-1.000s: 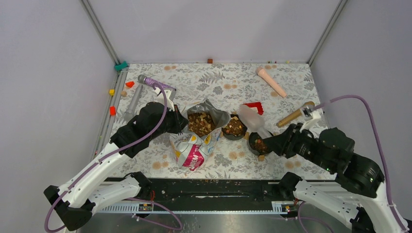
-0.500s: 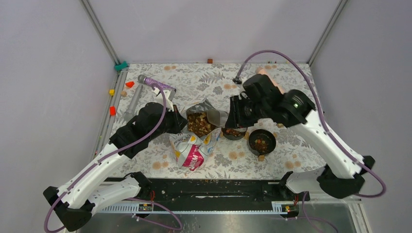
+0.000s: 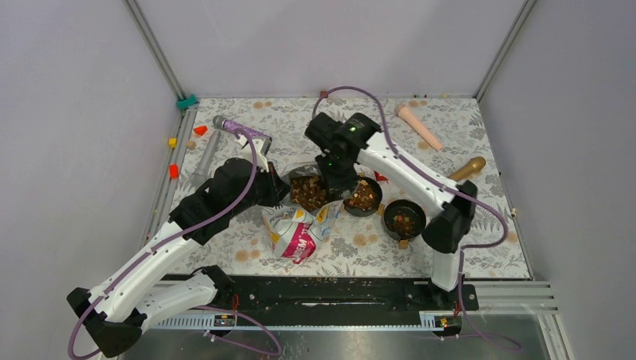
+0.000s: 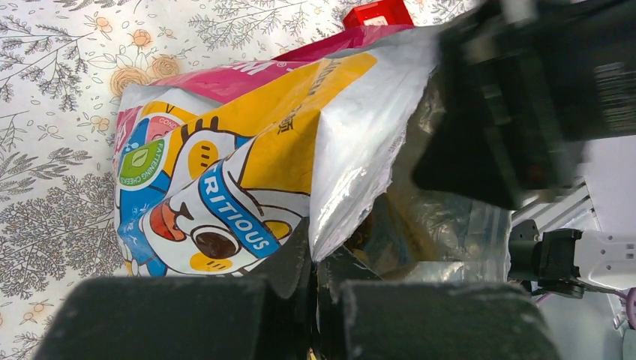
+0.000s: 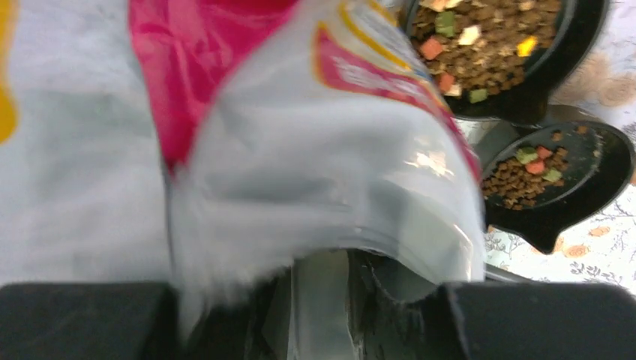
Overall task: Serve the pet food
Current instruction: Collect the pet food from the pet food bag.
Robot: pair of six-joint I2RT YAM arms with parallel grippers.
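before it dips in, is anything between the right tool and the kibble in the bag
Nothing visible: the left tool holds the cat food bag open, kibble bare, and the right tool with its scoop hangs above.

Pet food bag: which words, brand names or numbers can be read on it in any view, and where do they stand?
"RITIOUS": on the blue band of the pet food bag, the word's start out of sight, left wrist view.
Green badge: lettering too small to read, left wrist view.
Pink strip: white letters cut off, unreadable in the left wrist view.
Top view: "DEM" in white on the bag's pink part. Right wrist view: the bag's print is blurred, unreadable.
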